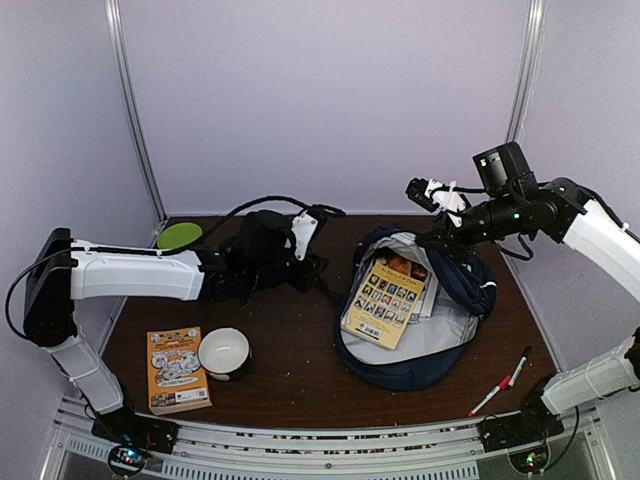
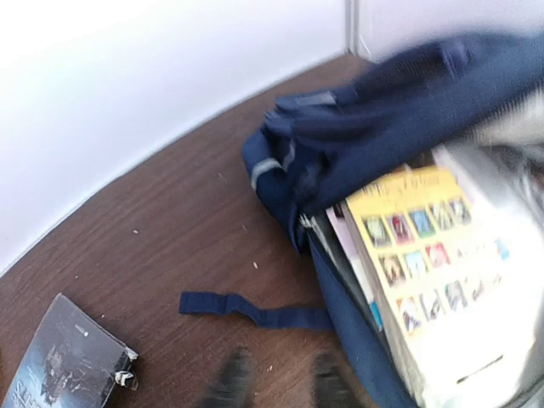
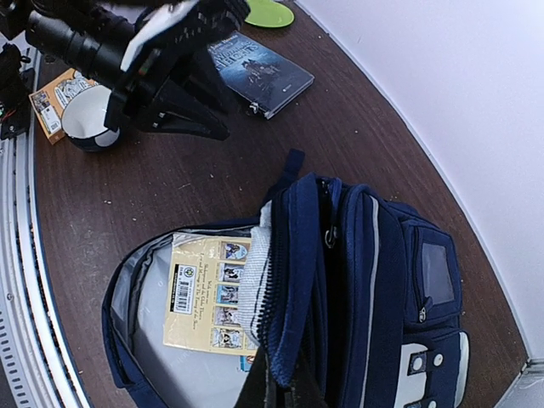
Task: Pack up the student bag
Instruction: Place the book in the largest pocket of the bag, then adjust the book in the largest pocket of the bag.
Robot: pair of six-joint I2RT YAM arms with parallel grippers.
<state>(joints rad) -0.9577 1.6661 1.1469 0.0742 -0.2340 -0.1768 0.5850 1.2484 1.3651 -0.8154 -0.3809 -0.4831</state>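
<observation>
The student bag (image 1: pixel 455 300), a navy-blue backpack with pale trim stripes, lies on the right half of the table (image 1: pixel 300 350) with its main compartment unzipped and gaping toward the arms. Inside it, against the grey lining, a yellow book (image 1: pixel 385 300) with rows of small pictures on its cover rests on other papers. The right fingers (image 3: pixel 255 391) are pressed together on the bag's upper flap at the zipper edge and hold it raised above the opening. A loose navy strap (image 2: pixel 255 313) trails from the bag across the wood to its left. The left fingers (image 2: pixel 231 381) hover over the table just left of the bag; in the blurred left wrist view the tips stand apart with only bare wood between them. A dark-covered book (image 3: pixel 259 72) lies flat beside them, and a green plate (image 1: pixel 180 235) sits at the far left corner. Near the front left, a white bowl (image 1: pixel 224 352) stands just beside an orange book (image 1: pixel 177 370). A red-and-white marker (image 1: pixel 490 397) and another marker (image 1: pixel 520 365) lie near the front right.
</observation>
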